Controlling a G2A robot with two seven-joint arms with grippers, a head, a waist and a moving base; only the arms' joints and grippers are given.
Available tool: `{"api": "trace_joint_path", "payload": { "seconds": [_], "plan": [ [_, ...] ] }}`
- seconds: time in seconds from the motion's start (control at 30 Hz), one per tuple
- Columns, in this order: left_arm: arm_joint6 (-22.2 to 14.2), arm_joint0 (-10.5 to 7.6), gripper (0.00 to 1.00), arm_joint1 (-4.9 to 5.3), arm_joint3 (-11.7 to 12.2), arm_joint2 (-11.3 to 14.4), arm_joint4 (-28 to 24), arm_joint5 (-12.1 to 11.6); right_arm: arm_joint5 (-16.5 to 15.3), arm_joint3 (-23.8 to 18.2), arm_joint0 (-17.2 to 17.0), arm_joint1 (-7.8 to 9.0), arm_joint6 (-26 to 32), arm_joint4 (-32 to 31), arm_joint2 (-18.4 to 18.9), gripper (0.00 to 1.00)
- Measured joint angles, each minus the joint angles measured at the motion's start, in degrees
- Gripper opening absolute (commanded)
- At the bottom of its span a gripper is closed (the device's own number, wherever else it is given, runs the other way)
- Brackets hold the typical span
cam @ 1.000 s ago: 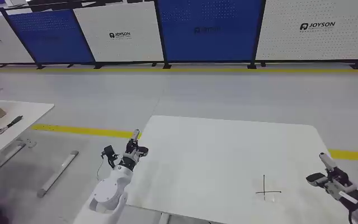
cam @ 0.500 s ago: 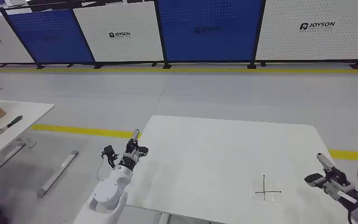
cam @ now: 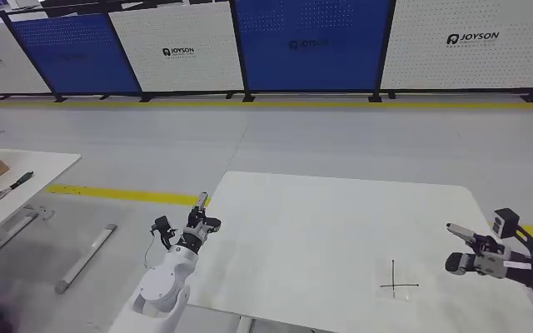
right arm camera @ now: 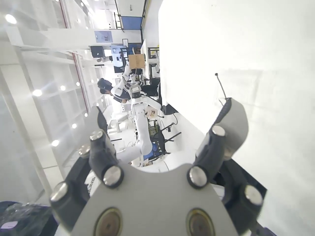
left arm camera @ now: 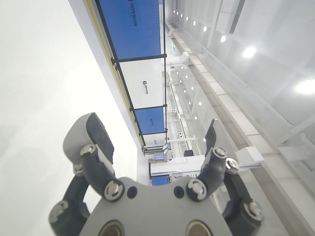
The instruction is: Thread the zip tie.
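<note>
Zip tie [cam: 393, 280]: lies on white table [cam: 316, 216], near right gripper [cam: 454, 247]; top view renders it a thin black cross; right wrist view [right arm camera: 219, 85] shows one strand, one end hidden behind a finger [right arm camera: 231, 114]; right gripper and left gripper [left arm camera: 155, 126] both spread wide, holding nothing.

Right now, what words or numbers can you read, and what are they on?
White wall panels: a brand logo and name, not quoted here.
Blue wall panels: the same brand logo and name, fainter.
Table: none.
Zip tie: none.
</note>
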Motion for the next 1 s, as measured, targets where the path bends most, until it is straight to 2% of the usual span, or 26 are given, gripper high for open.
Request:
{"api": "trace_joint_path", "payload": {
  "seconds": [0.13,0.53,0.67,0.8,1.0],
  "plan": [
    [0.0,0.0,1.0,0.0,0.0,0.0,0.0,0.0,-2.37,3.43,0.32,0.89,0.06,0.73,-2.7,1.0],
    [0.0,0.0,1.0,0.0,0.0,0.0,0.0,0.0,-2.56,3.19,0.07,0.9,0.03,0.67,-2.6,1.0],
    [0.0,0.0,1.0,0.0,0.0,0.0,0.0,0.0,-8.67,3.49,-3.38,1.48,0.06,3.3,-1.64,1.0],
    [0.0,0.0,1.0,0.0,0.0,0.0,0.0,0.0,-11.47,4.42,-4.86,2.55,0.06,4.09,-2.6,1.0],
    [0.0,0.0,1.0,0.0,0.0,0.0,0.0,0.0,-15.31,5.54,-3.85,4.26,0.06,6.14,-8.67,1.0]
  ]
}}
